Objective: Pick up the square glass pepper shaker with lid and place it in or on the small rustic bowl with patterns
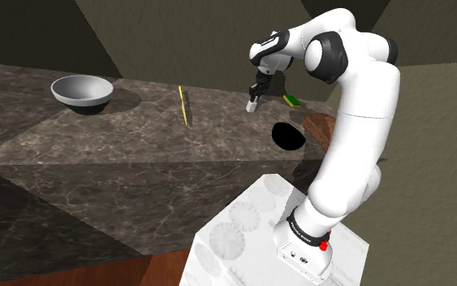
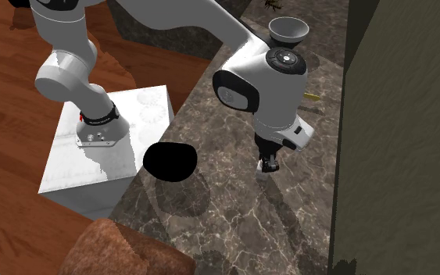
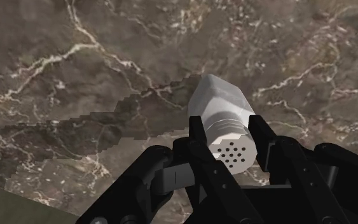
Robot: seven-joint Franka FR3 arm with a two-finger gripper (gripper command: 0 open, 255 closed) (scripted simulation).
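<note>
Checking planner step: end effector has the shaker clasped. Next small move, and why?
The black end effector is shut on the pale square shaker with perforated lid, seemingly lifted off the dark marbled counter. The grey round bowl stands far off, toward the shoulder view's left, but probably carry the shaker the other way next.

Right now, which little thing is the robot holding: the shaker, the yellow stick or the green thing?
The white shaker: the gripper is shut on it. The yellow stick and the green thing lie on the counter.
</note>
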